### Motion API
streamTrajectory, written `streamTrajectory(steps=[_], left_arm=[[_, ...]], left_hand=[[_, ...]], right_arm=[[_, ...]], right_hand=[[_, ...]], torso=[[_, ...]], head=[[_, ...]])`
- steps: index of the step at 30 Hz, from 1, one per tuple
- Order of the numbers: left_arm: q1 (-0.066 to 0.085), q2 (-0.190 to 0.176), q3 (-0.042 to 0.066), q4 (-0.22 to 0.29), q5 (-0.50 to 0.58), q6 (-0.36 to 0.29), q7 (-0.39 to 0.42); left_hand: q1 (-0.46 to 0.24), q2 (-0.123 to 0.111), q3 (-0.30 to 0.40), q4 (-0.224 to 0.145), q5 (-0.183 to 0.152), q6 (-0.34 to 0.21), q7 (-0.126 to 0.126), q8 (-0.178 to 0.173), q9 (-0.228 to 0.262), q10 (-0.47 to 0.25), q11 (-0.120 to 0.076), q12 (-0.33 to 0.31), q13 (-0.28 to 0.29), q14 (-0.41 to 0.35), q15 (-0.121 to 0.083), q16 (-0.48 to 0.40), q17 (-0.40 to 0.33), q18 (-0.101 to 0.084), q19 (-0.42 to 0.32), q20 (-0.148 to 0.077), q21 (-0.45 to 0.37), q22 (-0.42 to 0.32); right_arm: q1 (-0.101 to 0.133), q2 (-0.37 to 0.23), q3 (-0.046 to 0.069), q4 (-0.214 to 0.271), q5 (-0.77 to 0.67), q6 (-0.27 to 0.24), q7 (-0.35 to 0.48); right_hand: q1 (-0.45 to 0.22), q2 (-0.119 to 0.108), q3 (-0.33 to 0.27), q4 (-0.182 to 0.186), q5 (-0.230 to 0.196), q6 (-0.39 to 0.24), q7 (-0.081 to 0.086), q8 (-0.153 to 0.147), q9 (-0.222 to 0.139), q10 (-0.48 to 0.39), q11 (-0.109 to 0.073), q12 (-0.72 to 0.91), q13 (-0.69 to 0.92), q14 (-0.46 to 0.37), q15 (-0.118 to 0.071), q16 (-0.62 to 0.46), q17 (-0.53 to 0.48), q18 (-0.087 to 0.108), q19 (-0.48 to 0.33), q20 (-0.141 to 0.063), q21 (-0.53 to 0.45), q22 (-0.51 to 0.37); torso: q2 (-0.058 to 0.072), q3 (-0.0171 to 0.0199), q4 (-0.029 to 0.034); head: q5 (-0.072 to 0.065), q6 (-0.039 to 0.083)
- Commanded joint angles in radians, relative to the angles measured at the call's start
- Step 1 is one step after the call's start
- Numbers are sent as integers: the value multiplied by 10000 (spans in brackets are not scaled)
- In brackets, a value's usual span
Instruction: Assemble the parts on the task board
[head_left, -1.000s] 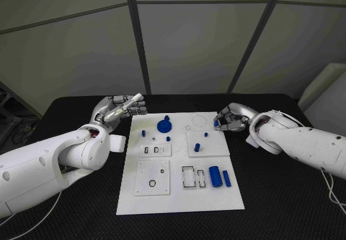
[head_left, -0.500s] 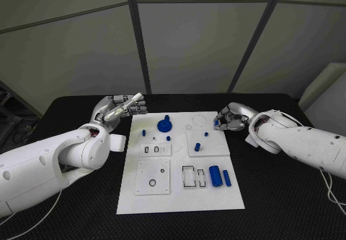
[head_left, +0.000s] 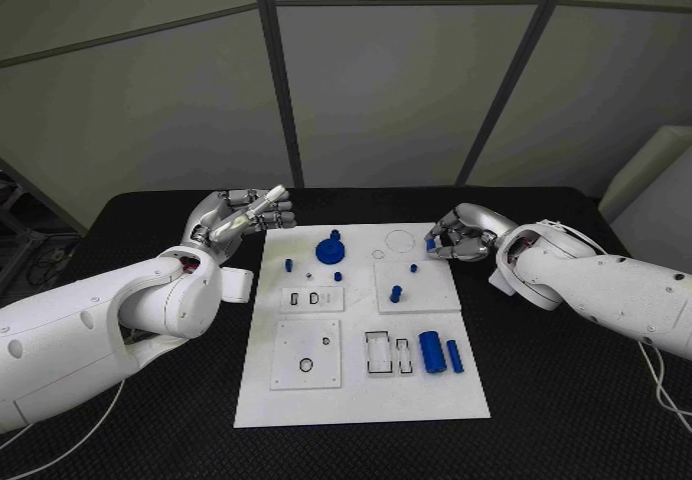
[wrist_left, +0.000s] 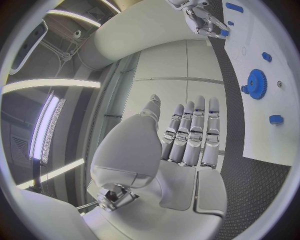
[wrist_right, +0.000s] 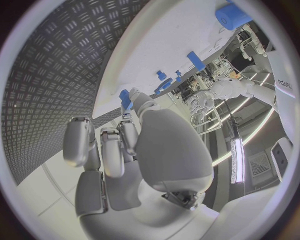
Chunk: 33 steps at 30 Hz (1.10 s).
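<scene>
The white task board (head_left: 361, 395) lies mid-table. On it are a blue gear (head_left: 329, 250), a few small blue pegs such as one (head_left: 395, 294) standing upright, and two blue cylinders (head_left: 431, 352) lying near its right edge. My right hand (head_left: 459, 235) hovers at the board's far right corner, fingers curled, pinching a small blue part (wrist_right: 125, 98) at its fingertips. My left hand (head_left: 238, 222) is raised beside the far left corner, fingers straight and holding nothing. The gear (wrist_left: 255, 83) lies off to the side of my left hand (wrist_left: 187, 145).
Two raised white plates (head_left: 307, 354) with cut-outs sit on the board's left half, and a rectangular frame recess (head_left: 384, 354) lies beside the cylinders. A round outline (head_left: 400, 240) marks the far edge. Black table (head_left: 577, 400) surrounds the board.
My right hand with its small blue part has crept slightly toward the board's far edge. The left hand and the parts on the board stay as they were.
</scene>
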Motion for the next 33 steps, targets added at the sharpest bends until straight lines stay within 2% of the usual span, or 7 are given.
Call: streamTrajectory(steps=[1, 6, 12, 20, 22, 28, 33], left_arm=[[14, -38, 9, 42, -79, 122, 24], [15, -86, 9, 66, -79, 113, 17], [16, -88, 9, 63, -79, 106, 4], [17, -3, 9, -18, -79, 115, -12], [18, 38, 9, -43, -79, 122, -17], [19, 100, 9, -80, -79, 138, -28], [19, 124, 9, -89, -79, 135, -31]], left_hand=[[27, 99, 9, -78, -29, 63, 28, -64, -4, 43, 12, -51, 7, 20, 70, -58, 12, 64, -47, 1, -17, -17], [27, 99, 9, -78, -29, 63, 28, -64, -4, 43, 12, -51, 7, 20, 70, -58, 12, 64, -47, 1, -17, -17], [27, 101, 10, -82, -28, 63, 29, -67, -4, 42, 12, -55, 7, 19, 71, -63, 13, 64, -50, 2, -17, -17], [27, 103, 10, -86, -28, 65, 27, -70, -4, 45, 12, -57, 7, 20, 71, -66, 14, 64, -51, 3, -17, -18], [27, 103, 10, -86, -28, 65, 27, -70, -4, 45, 12, -57, 7, 20, 71, -66, 14, 64, -51, 3, -17, -18], [27, 105, 11, -88, -28, 68, 25, -70, -4, 48, 11, -57, 7, 21, 71, -68, 14, 64, -52, 3, -17, -19], [27, 105, 11, -88, -28, 68, 25, -70, -4, 48, 11, -57, 7, 21, 71, -68, 14, 64, -52, 3, -17, -19]], right_arm=[[21, -121, 92, 503, -120, -463, -478], [30, -219, 347, 1426, -502, -581, -1052], [36, 45, 425, 2168, -849, -677, -1515], [34, 994, 440, 2508, -1210, -660, -2264], [31, 1268, 417, 2542, -1275, -646, -2527], [17, 1823, 114, 2669, -1488, -508, -2999], [-52, 2153, -97, 2672, -1639, -374, -3269]], right_hand=[[32, 173, 133, -14, -20, 4, 9, 9, 0, -31, -73, 10, -27, 1031, -48, 47, 2526, -15, 32, -44, 38, 26], [37, 181, 161, -33, -35, -13, 15, 3, -7, -42, -70, -5, -42, 1036, -45, 56, 2547, -20, 45, -45, 49, 48], [36, 181, 173, -42, -46, -21, 19, 0, -10, -47, -66, -11, -48, 1039, -44, 61, 2559, -24, 57, -44, 59, 68], [29, 178, 179, -47, -63, -22, 21, 0, -12, -35, -62, 1, -31, 1041, -42, 64, 2566, -27, 63, -44, 64, 79], [33, 182, 193, -59, -66, -10, 17, 9, -10, -42, -63, -8, -41, 1040, -41, 63, 2564, -25, 56, -43, 59, 69], [30, 178, 199, -66, -69, -5, 17, 13, -10, -45, -64, -12, -45, 1038, -40, 60, 2557, -22, 49, -43, 53, 58], [4, 153, 196, -73, -83, -10, 24, 14, -13, -60, -59, -31, -67, 1035, -38, 54, 2543, -21, 45, -42, 49, 51]], torso=[[-18, -19, -17], [-43, -51, 2], [-15, -34, 6], [-1, -38, 25], [-1, -43, 45], [7, -20, -1], [-4, -24, -13]], head=[[113, 30], [116, 23], [125, 81], [162, 27], [136, 18], [315, -74], [366, -127]])
